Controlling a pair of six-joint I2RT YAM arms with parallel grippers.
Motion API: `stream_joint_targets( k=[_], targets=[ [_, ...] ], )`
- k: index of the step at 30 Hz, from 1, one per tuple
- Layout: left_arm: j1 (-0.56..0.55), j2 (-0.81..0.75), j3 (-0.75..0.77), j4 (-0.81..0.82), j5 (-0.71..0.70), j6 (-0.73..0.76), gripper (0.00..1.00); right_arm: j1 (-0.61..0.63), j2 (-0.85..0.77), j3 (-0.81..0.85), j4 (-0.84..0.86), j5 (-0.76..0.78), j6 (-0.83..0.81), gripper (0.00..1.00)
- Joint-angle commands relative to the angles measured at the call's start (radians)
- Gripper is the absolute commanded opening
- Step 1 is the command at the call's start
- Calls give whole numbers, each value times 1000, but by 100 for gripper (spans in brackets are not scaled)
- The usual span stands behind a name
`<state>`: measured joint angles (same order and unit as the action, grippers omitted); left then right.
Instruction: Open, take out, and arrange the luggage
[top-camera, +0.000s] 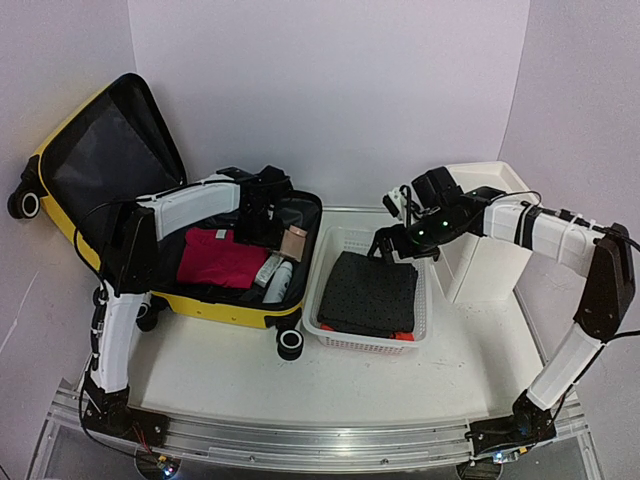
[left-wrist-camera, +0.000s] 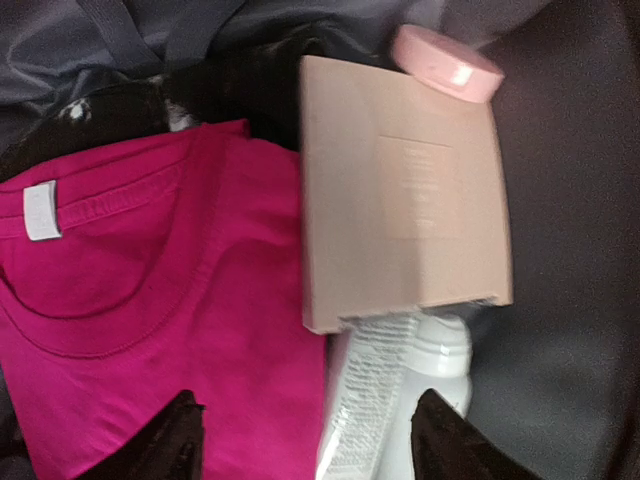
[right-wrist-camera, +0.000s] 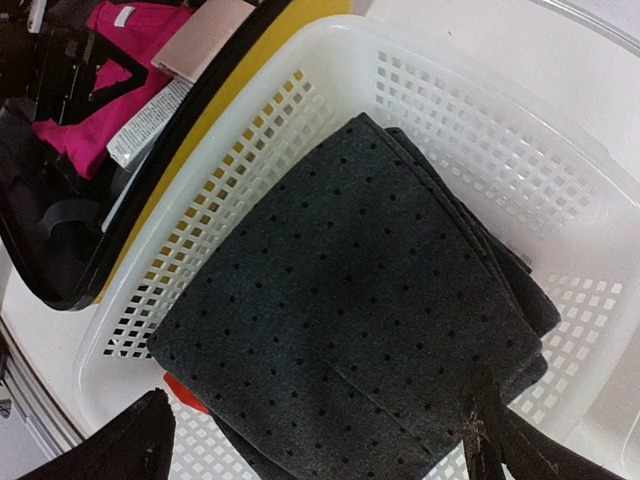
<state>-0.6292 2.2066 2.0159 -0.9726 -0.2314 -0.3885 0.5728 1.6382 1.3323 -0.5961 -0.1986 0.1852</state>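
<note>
The yellow luggage (top-camera: 215, 308) lies open on the table, its dark-lined lid (top-camera: 105, 150) standing up at the left. Inside lie a magenta shirt (left-wrist-camera: 150, 300), a beige flat bottle (left-wrist-camera: 400, 190) with a pink cap (left-wrist-camera: 445, 60), and a white tube (left-wrist-camera: 385, 400) partly under the bottle. My left gripper (left-wrist-camera: 305, 405) hovers over these with its jaws open. One finger is above the shirt, the other at the tube's right side, and it holds nothing. My right gripper (right-wrist-camera: 318, 395) hangs open above a folded dark dotted cloth (right-wrist-camera: 350, 300).
The dotted cloth fills a white perforated basket (top-camera: 325, 300) just right of the luggage, with something red (top-camera: 403, 337) showing beneath it. A white cabinet (top-camera: 490, 230) stands at the back right. White walls enclose the table on three sides.
</note>
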Motion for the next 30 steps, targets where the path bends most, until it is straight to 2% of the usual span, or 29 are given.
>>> stream_joint_targets(
  k=[1,3,6,10,14,19,23,27,30],
  targets=[
    [8,44,83,-63,-175,-10,66,-54,1,-3,-35,-41,34,98],
    [6,65,90,-67,-176,-9,61,-61,-11,1,-76,-45,45,98],
    [3,67,84,-101,-152,-15,60,-62,-31,21,-153,-37,44,98],
    [0,64,67,-136,-158,-6,68,-63,-72,63,-298,20,50,98],
    [0,128,163,-233,-178,15,74,-65,-115,108,-384,38,63,98],
    [0,219,286,-312,-227,43,74,-65,-131,144,-436,88,54,98],
    [2,232,293,-315,-229,49,73,-66,-128,173,-445,120,37,98],
    [2,258,308,-318,-213,44,79,-68,-107,205,-445,158,1,98],
    [1,269,331,-317,-203,26,80,-71,-101,215,-446,163,-21,98]
  ],
)
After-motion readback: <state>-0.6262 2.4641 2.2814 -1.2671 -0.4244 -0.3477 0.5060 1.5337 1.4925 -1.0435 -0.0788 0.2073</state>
